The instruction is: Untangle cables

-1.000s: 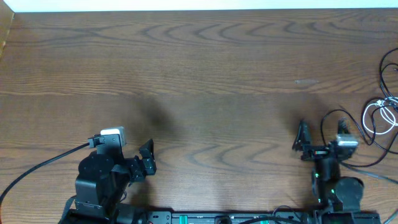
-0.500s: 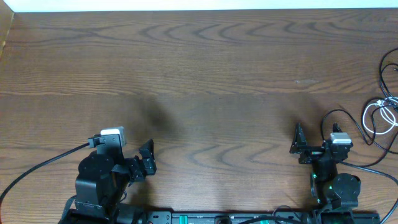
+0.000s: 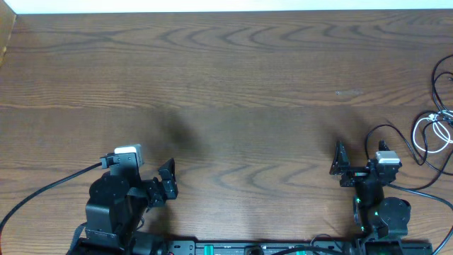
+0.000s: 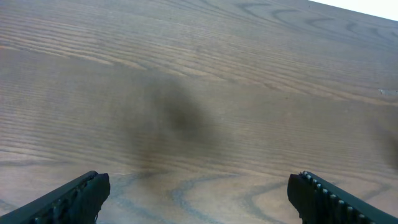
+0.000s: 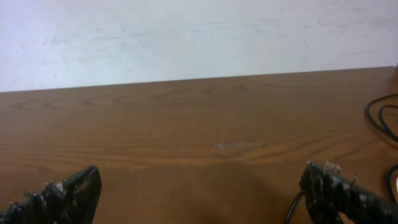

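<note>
The cables lie at the table's far right edge. In the overhead view a white cable (image 3: 427,132) is coiled in loops, and a thin black cable (image 3: 436,76) curves above it and runs through it. The black cable also shows at the right edge of the right wrist view (image 5: 377,119). My right gripper (image 3: 340,163) is open and empty, left of the cables and apart from them; its jaws (image 5: 202,186) frame wood and a bit of black cable. My left gripper (image 3: 168,180) is open and empty at the front left, over bare wood (image 4: 199,190).
The wooden table (image 3: 233,85) stretches wide between and beyond the arms. A pale wall (image 5: 186,37) runs along its far edge. Thicker black arm cords (image 3: 42,191) loop beside the right wrist (image 3: 376,133) and trail from the left arm.
My right arm shifted slightly to the left during the first half second, then stayed still. The left arm and the cables have not moved.
</note>
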Robot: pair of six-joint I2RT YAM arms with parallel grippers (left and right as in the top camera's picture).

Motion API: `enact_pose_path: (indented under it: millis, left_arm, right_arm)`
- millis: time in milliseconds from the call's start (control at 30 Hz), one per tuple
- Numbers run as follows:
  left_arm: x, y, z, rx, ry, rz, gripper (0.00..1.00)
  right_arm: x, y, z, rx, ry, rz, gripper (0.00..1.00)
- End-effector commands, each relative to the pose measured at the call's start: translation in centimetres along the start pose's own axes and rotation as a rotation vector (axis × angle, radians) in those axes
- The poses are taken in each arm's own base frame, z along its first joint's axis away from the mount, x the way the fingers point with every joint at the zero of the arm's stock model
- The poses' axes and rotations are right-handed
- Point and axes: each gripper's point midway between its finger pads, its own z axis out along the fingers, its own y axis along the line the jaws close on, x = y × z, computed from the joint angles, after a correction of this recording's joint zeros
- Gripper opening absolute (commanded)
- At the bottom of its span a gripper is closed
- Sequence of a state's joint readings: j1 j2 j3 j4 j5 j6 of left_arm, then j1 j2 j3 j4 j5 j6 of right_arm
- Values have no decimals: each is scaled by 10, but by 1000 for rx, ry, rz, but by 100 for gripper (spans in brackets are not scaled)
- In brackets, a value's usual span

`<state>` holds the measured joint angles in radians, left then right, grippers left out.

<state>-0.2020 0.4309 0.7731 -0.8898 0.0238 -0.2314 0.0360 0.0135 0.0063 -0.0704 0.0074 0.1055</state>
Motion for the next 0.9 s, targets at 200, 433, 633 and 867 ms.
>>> enact_pose_path:
  millis: [200, 433, 633, 867]
  left_arm:
    - [-1, 0, 0, -3, -4, 11, 96]
    - [5, 10, -4, -37, -10, 0, 96]
    - [20, 28, 6, -79, -97, -43, 97]
    - [10, 34, 31, -47, -334, 5, 96]
  right_arm:
    - [0, 3, 0, -15, -1, -6, 99]
    - [0, 3, 0, -15, -1, -6, 99]
    - [0, 3, 0, -15, -1, -6, 99]
    - [0, 3, 0, -15, -1, -6, 99]
